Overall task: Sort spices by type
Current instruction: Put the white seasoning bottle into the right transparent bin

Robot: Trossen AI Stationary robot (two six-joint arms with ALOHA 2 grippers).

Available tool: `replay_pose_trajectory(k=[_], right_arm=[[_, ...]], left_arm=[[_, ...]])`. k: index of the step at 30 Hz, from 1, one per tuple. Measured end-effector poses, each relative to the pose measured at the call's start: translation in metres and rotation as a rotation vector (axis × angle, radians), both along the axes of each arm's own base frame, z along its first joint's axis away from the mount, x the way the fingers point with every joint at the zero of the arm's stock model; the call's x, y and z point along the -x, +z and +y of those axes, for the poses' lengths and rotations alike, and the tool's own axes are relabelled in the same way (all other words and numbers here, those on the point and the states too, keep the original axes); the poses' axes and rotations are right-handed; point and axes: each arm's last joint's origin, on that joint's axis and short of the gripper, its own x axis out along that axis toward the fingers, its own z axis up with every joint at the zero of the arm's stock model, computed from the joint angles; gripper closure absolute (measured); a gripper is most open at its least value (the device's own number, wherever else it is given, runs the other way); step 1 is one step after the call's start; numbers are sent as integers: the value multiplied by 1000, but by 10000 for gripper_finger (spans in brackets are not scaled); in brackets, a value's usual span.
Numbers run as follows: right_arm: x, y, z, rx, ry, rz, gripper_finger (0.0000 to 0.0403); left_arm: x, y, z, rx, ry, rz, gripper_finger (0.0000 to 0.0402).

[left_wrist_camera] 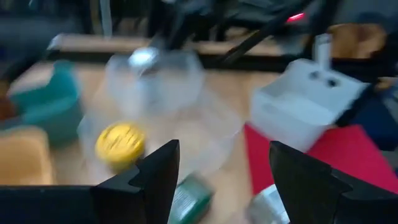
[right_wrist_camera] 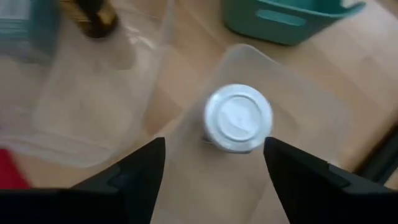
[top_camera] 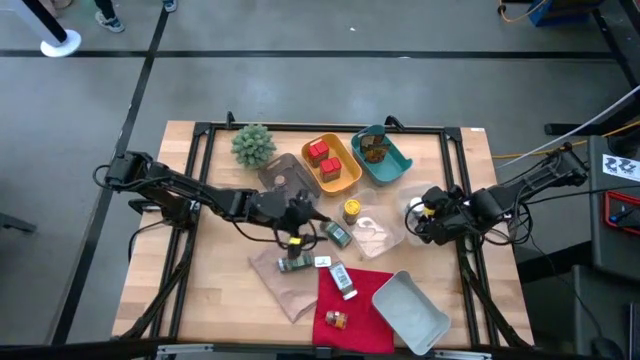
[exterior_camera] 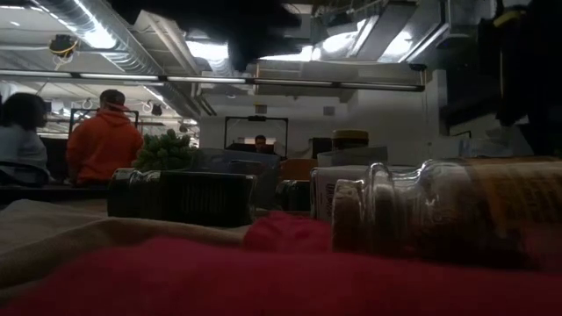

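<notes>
The spices lie spread over the table. Two red tins (top_camera: 323, 158) sit in the orange tray (top_camera: 345, 178), and brown jars (top_camera: 374, 150) in the teal tray (top_camera: 395, 165). A yellow-capped jar (top_camera: 352, 211) and a green-capped jar (top_camera: 338, 235) are at mid-table. My left gripper (top_camera: 300, 215) hovers open just left of them, nothing between its fingers (left_wrist_camera: 155, 180). My right gripper (right_wrist_camera: 214, 174) is open above a white-capped jar (right_wrist_camera: 238, 118), which stands upright in a clear tray (right_wrist_camera: 292, 106).
A red cloth (top_camera: 360, 300) at the near edge carries a white-capped jar (top_camera: 343, 281), a brown jar (top_camera: 337, 320) and a grey tray (top_camera: 415, 312). Another jar (top_camera: 296, 264) lies on brown cloth (top_camera: 285, 290). A spiky plant (top_camera: 253, 143) and a dark grey tray (top_camera: 285, 175) stand at the far left.
</notes>
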Motion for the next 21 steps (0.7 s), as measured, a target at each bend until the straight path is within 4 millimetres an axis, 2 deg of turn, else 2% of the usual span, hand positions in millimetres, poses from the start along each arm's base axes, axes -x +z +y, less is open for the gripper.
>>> replay_pose_trajectory(k=[6, 12, 16, 21], right_arm=[[-5, 27, 3, -18, 60, -64, 132], [-11, 49, 4, 12, 120, -159, 132], [-15, 58, 6, 33, 163, -217, 132], [-21, 63, 9, 47, 222, -266, 132]], left_arm=[[-2, 13, -10, -111, -87, -148, 171], [-8, 27, -11, -114, -144, -202, 171], [-25, 35, -13, -127, -211, -194, 171], [-56, 31, -21, -205, -301, -58, 171]])
